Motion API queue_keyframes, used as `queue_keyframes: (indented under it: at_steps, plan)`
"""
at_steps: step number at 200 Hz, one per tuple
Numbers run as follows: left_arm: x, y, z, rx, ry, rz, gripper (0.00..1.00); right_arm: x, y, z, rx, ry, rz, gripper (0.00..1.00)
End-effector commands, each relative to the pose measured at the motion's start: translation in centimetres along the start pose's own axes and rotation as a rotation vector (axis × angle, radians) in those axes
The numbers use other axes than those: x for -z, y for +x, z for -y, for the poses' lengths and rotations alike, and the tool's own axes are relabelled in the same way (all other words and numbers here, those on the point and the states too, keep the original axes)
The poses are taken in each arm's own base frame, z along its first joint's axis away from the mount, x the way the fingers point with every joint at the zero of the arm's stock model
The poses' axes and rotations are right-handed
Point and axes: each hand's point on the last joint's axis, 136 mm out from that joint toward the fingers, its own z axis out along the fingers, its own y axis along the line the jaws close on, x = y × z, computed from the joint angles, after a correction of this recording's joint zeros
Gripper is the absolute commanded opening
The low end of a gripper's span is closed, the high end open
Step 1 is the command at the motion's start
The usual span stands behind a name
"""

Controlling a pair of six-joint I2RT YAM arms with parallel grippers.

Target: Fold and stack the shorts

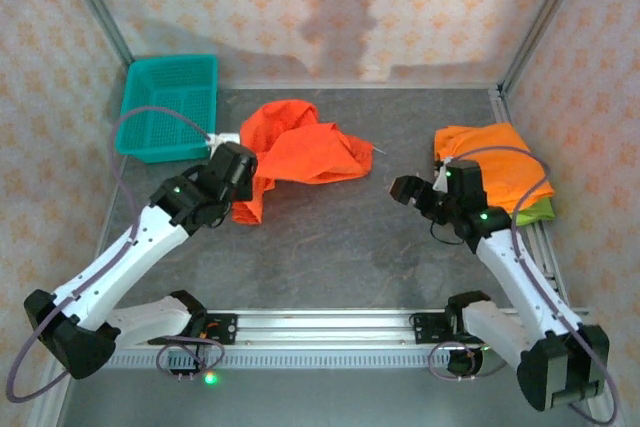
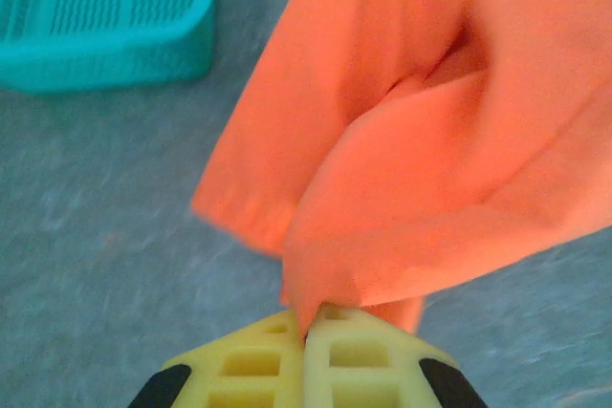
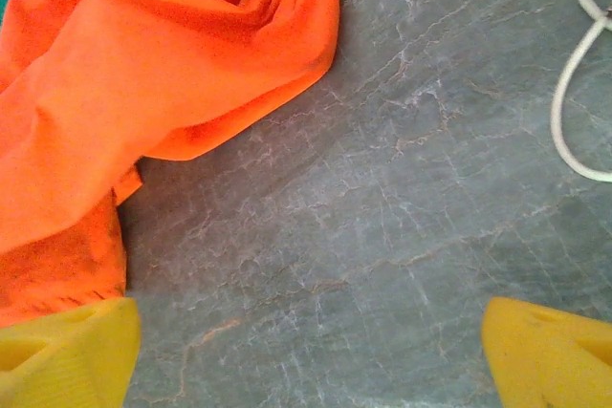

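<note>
My left hand clenched on thin fold of orange shorts, rest bunched just ahead. Pinch shallow: fabric may slip once pulled. My right hand released over bare counter; shorts ahead-left, reach may miss hem.

Dark grey, stone-look table; teal mesh basket sits in the far left corner; crumpled orange shorts sprawl just right of it; at the right edge, lime green shorts peek out from under folded orange shorts.
</note>
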Motion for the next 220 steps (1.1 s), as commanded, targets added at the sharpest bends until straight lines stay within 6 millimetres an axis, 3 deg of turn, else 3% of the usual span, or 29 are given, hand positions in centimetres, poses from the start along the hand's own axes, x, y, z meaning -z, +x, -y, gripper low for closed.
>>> queue_keyframes:
  at_steps: [1, 15, 53, 112, 165, 220]
  plan:
    - [0.0, 2.1, -3.6, 0.092, -0.129, -0.006, 0.00, -1.1, -2.8, -1.1, -0.008, 0.039, 0.065, 0.91]
    - [-0.4, 3.2, -4.4, 0.140, -0.149, -0.006, 0.00, -2.2, -3.9, -1.8, -0.023, 0.057, 0.063, 0.91]
    - [-0.4, 4.5, -6.8, 0.242, -0.213, 0.028, 0.00, -7.8, -6.4, -2.5, -0.073, 0.112, -0.002, 0.89]
    - [-0.7, 5.1, -6.7, 0.257, -0.184, 0.026, 0.00, -15.5, -7.5, -2.8, -0.095, 0.150, -0.130, 0.80]
    - [-1.0, 5.3, -6.2, 0.249, -0.158, 0.017, 0.00, -19.7, -7.6, -2.4, -0.082, 0.145, -0.182, 0.72]
    - [-1.3, 5.6, -6.0, 0.236, -0.153, 0.010, 0.00, -22.2, -7.7, -2.0, -0.078, 0.146, -0.207, 0.66]
